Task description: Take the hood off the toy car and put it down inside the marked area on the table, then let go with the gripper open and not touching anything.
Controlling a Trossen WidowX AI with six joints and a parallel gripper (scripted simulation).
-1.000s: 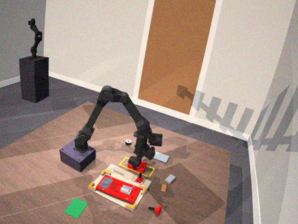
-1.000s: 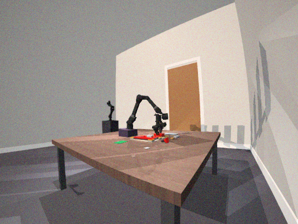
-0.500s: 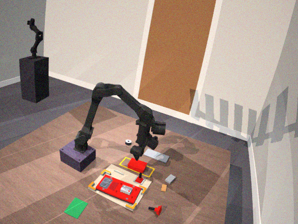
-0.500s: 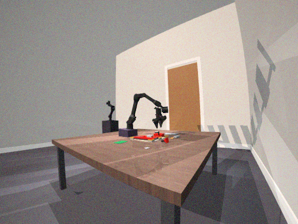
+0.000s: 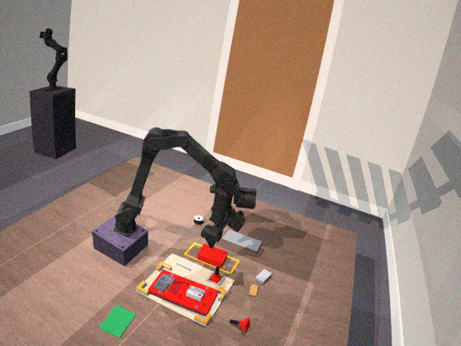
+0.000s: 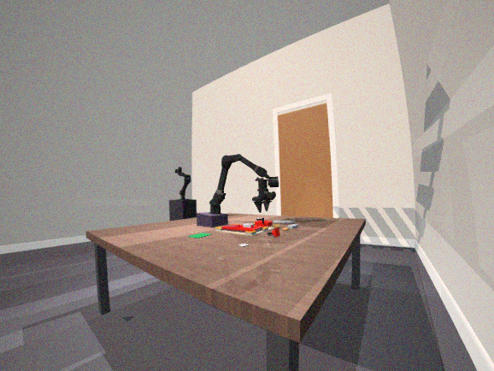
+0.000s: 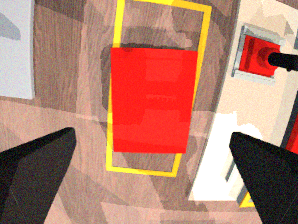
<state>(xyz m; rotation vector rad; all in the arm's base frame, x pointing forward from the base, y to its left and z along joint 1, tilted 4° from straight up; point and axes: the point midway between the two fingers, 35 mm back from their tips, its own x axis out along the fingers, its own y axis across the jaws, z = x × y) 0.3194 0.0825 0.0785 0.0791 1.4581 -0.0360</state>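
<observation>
The red hood (image 5: 212, 255) (image 6: 265, 221) (image 7: 152, 100) lies flat on the table at the yellow marked outline (image 5: 234, 267) (image 7: 142, 172). In the wrist view its long sides overlap parts of the yellow lines; its lower edge is visible there. My gripper (image 5: 226, 237) (image 6: 263, 211) (image 7: 154, 137) is open and empty above the hood, with a finger out to each side. A gap shows between the fingertips and the hood in the exterior view. The red toy car (image 5: 167, 294) sits on its cream board (image 5: 172, 259) beside the outline, with a white block on it.
A red part with a black stem (image 5: 215, 277) (image 7: 255, 55) stands on the board near the hood. A grey plate (image 5: 242, 241) lies behind the outline. A light block (image 5: 263, 276), an orange block (image 5: 254, 290), a red funnel-like tool (image 5: 244, 324) and a green sheet (image 5: 117, 320) lie around.
</observation>
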